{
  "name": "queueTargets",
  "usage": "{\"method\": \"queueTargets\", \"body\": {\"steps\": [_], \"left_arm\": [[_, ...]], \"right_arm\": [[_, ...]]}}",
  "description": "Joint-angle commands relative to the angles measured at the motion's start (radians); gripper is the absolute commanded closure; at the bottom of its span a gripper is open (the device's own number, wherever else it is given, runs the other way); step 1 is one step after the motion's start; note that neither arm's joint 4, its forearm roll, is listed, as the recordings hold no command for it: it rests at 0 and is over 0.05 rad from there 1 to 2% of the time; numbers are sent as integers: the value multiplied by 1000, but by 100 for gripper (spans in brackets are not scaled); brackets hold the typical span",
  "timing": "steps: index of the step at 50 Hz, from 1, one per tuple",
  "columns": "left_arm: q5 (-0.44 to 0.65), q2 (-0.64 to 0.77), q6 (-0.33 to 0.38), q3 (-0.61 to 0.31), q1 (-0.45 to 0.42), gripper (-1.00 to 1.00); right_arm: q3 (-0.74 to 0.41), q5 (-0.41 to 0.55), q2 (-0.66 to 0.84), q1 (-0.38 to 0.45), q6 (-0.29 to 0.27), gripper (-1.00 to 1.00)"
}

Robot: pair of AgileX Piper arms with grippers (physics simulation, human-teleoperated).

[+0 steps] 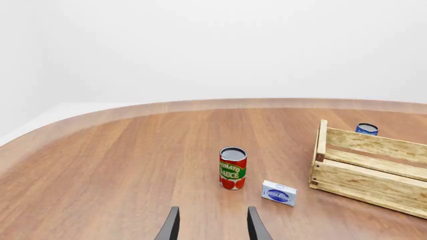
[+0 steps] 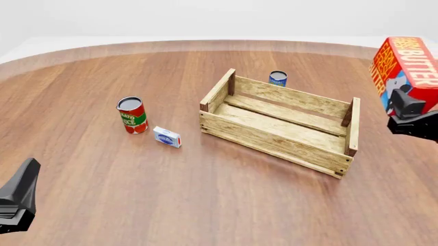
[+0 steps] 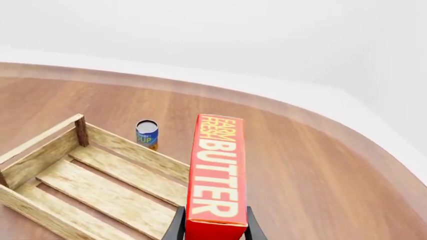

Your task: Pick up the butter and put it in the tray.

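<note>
The butter (image 2: 405, 66) runs off the front view's right edge, its lettering clipped, and the right gripper (image 2: 411, 114) clamped on it is cut there too. In the right wrist view the carton's near end leaves the frame between the fingers. The left gripper (image 2: 17, 197) is only partly in frame — fingertips alone in its wrist view. Behind the tray (image 2: 274, 146), the blue can (image 2: 278, 78) is half hidden, its label too small to read. The tray's far end is cut off in the left wrist view.

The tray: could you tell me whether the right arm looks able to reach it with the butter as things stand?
Probably yes. The right gripper holds the butter raised just beside the tray, whose open top has nothing in it or across it.
</note>
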Motion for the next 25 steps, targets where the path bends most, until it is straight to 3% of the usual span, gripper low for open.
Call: {"method": "queueTargets", "body": {"steps": [1, 25], "left_arm": [[0, 0, 0, 0, 0, -100], [0, 0, 0, 0, 0, -100]], "right_arm": [[-39, -27, 36, 39, 11, 100], [-78, -86, 148, 124, -7, 100]]}}
